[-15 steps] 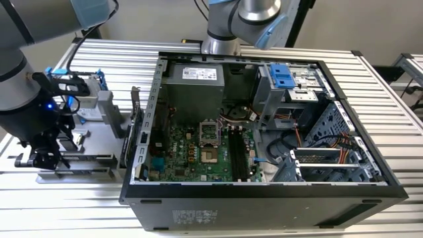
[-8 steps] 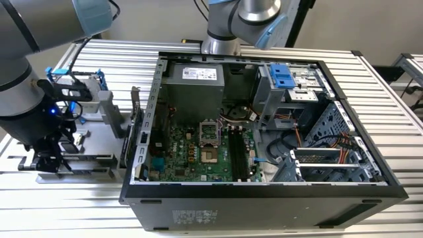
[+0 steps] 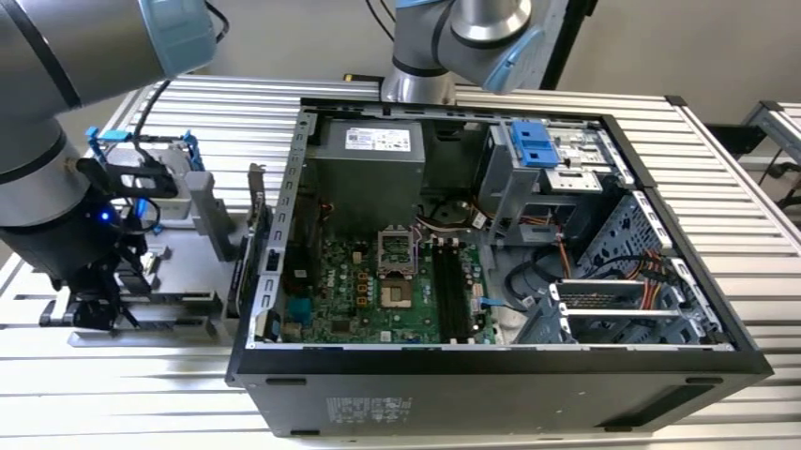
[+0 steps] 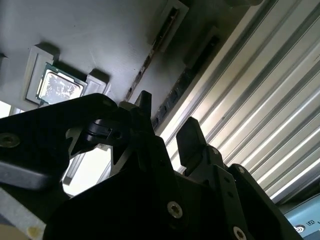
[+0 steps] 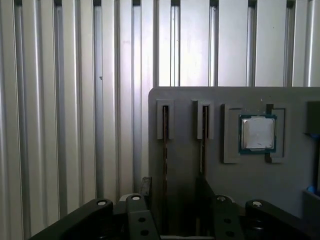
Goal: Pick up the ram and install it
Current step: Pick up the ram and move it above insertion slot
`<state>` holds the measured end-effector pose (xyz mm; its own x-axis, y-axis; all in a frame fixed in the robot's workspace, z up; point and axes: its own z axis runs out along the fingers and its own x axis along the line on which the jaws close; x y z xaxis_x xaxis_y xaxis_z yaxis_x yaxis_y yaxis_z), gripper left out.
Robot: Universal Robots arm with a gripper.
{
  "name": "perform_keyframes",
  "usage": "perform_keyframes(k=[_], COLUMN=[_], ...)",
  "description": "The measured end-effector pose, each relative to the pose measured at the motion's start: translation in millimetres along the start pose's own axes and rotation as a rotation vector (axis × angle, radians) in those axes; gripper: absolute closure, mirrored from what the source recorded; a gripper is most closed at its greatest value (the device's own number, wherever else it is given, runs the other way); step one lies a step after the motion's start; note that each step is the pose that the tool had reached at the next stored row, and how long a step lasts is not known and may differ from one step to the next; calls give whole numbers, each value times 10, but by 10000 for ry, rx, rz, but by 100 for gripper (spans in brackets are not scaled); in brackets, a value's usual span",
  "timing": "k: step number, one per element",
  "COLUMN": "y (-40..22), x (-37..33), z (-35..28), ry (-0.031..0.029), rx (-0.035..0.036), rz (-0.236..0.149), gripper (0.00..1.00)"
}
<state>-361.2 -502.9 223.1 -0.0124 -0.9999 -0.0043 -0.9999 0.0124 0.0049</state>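
Two ram sticks stand on edge in slots of a grey fixture plate. In the first wrist view one ram runs down between my fingers, and the other ram stands beside it. My gripper is open, its fingertips well apart on either side of the first stick. The second wrist view shows that ram edge-on beyond the open gripper. In the exterior view the gripper hangs low over the fixture at that view's left. The motherboard's black ram slots lie inside the open computer case.
A square silver processor chip sits in a pocket of the fixture beside the rams. A hard drive in a blue bracket stands at the fixture's far end. The ribbed metal table surrounds the case.
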Motion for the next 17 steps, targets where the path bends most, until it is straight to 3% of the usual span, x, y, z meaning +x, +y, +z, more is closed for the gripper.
perform_keyframes(k=[2,12,17], y=[0,-10,-11], x=[0,56,60], z=[10,159,237], ry=[-17,-356,-371], rx=[2,0,-2], rz=[0,-1,24], gripper=[0,0,0])
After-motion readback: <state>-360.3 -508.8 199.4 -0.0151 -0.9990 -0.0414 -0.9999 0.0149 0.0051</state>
